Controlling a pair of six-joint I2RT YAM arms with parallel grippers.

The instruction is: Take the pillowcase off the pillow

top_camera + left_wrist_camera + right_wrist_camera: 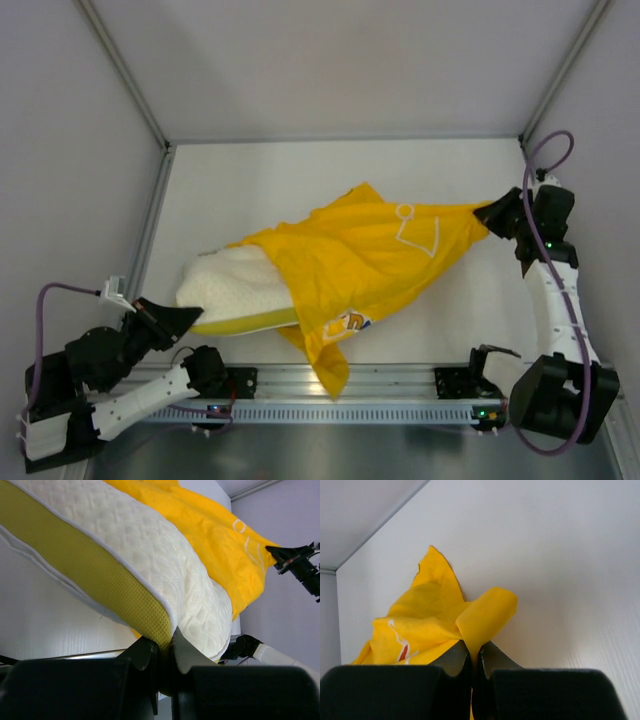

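Observation:
The yellow pillowcase (365, 258) with white prints lies stretched across the table, still covering the right part of the cream pillow (238, 285). The pillow's left end sticks out bare. My left gripper (180, 318) is shut on the pillow's near left corner; in the left wrist view the gripper (169, 647) pinches the pillow's yellow mesh side band (95, 577), with the pillowcase (220, 545) beyond. My right gripper (492, 215) is shut on the pillowcase's far right corner and holds it taut. In the right wrist view the gripper (475, 655) clamps a fold of the pillowcase (470, 617).
Grey enclosure walls stand close on the left, back and right. A metal rail (350, 385) with the arm bases runs along the near edge. A flap of pillowcase hangs over it at the middle (330, 365).

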